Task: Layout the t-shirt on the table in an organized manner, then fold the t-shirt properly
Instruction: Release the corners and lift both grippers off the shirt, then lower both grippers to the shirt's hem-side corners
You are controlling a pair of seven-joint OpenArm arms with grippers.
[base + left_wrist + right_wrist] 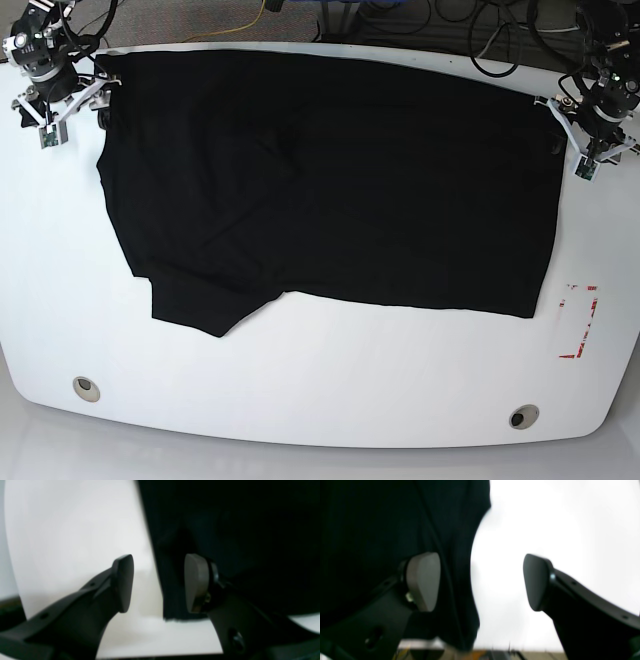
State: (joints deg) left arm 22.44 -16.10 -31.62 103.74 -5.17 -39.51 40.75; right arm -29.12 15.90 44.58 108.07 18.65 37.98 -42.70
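The black t-shirt (330,180) lies spread over the far half of the white table (320,380), with a wrinkled fold near its front left corner. My left gripper (565,135) is at the shirt's far right edge. In the left wrist view it (160,582) is open and straddles the shirt's edge (237,530), with one finger over the fabric and one over the bare table (75,530). My right gripper (85,105) is at the far left corner. In the right wrist view it (480,581) is open across the shirt's edge (370,517) and the table (557,517).
Two round holes (86,388) (521,416) sit near the table's front edge. A red outline mark (580,320) is at the right. Cables (500,30) lie behind the table's far edge.
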